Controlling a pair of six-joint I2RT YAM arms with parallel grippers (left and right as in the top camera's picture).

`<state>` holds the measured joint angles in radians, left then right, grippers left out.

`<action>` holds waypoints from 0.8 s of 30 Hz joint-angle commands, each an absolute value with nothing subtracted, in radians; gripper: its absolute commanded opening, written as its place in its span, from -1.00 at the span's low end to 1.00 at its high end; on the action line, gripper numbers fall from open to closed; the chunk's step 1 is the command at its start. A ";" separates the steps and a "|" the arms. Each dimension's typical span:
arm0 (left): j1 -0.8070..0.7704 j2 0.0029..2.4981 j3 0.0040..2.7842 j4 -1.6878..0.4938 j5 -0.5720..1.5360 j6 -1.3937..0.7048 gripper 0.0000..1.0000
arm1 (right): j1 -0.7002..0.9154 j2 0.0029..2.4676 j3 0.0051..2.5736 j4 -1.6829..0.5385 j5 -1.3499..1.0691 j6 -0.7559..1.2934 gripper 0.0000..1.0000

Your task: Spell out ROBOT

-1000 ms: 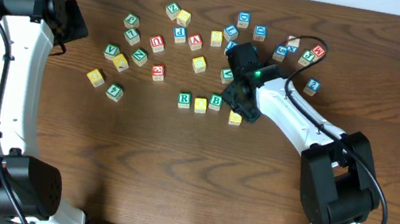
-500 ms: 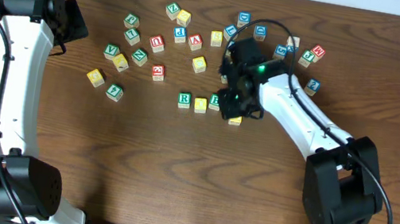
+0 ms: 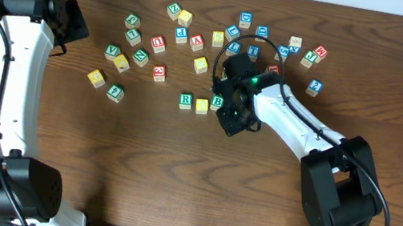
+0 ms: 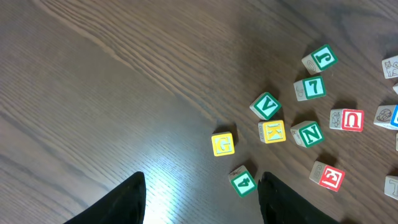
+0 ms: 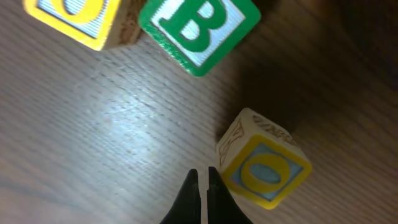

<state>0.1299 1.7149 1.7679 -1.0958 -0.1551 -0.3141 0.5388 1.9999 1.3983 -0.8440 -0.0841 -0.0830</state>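
Currently find the right pincer [image 5: 200, 180] clenched tight low over the bench [image 5: 93, 143], fingertips pressed together with nothing between them. Note a yellow O block [image 5: 264, 168] right beside those fingertips, turned askew on the wood. Cannot tell whether touching the tips or just clear of them. Note the green B block [image 5: 199, 28] a little beyond, with a second yellow O block [image 5: 81, 18] just beside it at the frame edge.

From overhead, read a short row: green R block [image 3: 186, 100], second yellow O block, green B block, set close together. Cannot see the loose yellow O block there, hidden under the head of the right arm [image 3: 290, 119].

Find the left pincer [image 4: 202, 186] released and holding nothing, hovering over bare wood well apart from the row, near a cluster of other blocks [image 4: 272, 131].

Cannot pick out the blue T block among the scattered blue ones [image 3: 245, 18] at the back of the bench.
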 commanded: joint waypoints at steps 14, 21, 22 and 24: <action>0.131 1.728 1.771 -1.099 -0.147 -0.316 0.15 | 0.536 1.982 1.378 -0.698 0.027 0.074 -0.97; 0.131 1.728 1.771 -1.099 -0.147 -0.316 0.14 | 0.520 1.999 1.378 -0.691 0.106 0.200 -0.96; 0.131 1.728 1.771 -1.099 -0.146 -0.316 0.15 | 0.515 2.002 1.378 -0.691 0.107 0.211 -0.97; 0.131 1.728 1.771 -1.099 -0.146 -0.316 0.14 | 0.510 2.003 1.378 -0.687 0.098 0.213 -0.98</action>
<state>0.1299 1.7149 1.7679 -1.0958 -0.1551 -0.3141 0.5247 1.9999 1.3842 -0.6918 0.0715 0.1566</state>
